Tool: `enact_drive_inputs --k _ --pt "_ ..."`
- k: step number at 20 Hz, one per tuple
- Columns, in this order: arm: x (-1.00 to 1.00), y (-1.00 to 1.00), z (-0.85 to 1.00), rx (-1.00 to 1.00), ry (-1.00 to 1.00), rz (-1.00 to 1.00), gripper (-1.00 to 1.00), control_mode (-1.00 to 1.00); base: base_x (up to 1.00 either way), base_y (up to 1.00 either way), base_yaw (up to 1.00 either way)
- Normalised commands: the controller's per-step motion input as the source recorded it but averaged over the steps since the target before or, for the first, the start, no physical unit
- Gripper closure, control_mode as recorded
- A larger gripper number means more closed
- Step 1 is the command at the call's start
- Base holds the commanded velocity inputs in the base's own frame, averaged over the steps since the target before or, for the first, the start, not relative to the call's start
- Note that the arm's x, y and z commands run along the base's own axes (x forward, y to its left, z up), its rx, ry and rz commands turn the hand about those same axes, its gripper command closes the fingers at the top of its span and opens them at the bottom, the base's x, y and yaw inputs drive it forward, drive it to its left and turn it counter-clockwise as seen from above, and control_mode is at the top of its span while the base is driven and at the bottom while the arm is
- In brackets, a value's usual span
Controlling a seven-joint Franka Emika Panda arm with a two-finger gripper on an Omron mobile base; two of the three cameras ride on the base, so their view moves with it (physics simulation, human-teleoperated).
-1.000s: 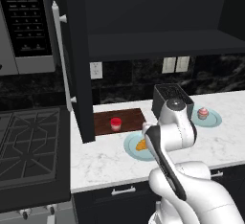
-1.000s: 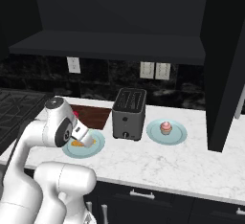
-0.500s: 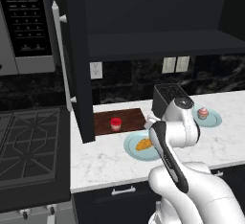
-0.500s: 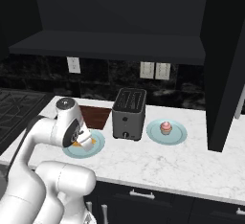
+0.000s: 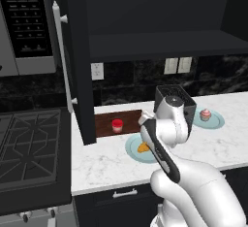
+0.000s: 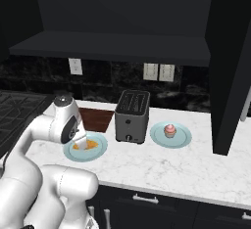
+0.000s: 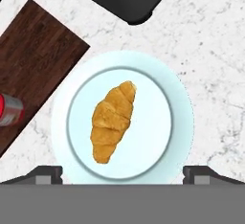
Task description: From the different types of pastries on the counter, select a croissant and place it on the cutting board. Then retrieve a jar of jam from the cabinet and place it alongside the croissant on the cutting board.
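My gripper: spread wide, holding nothing; the two dark tips sit at the bottom corners of the hand view, well apart, above the plate.
Croissant: lies on a light blue plate, a bit left of plate centre in the hand view, long axis tilted. Not gripped yet. Also seen as an orange patch at and, partly behind my arm.
Board: dark wood, just beside the plate on the counter.
Jam jar: red lid w/ white below, already standing on the board; in the hand view only its edge shows at.
Toaster: black, close to the plate on the other side.
Cupcake: own plate, well apart past the toaster.
Risk 1: croissant sits off-centre btwn my tips, so a straight drop could pinch one end and let it swivel or slip out.
Risk 2: tips coming down too low may press the plate rim and skid the plate.
Risk 3: carrying over to the board, I could knock the jar, since it stands on the board end toward the plate side.
Risk 4: a swing toward the toaster side could clip it.
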Motion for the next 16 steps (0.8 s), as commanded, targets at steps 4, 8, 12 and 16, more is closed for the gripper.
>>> enact_drive_inputs --k 4,8,12,16 --pt "0.07 0.00 -0.07 0.00 0.00 0.00 -1.00 -1.00 0.00 0.00 0.00" --pt "0.22 0.00 -0.07 0.00 -0.02 0.00 -1.00 -1.00 0.00 0.00 0.00" --pt "0.30 0.00 -0.15 0.00 -0.08 0.00 -1.00 -1.00 0.00 0.00 0.00" --pt "0.12 -0.02 -0.19 -0.02 -0.02 0.00 -1.00 -1.00 0.00 0.00 0.00"
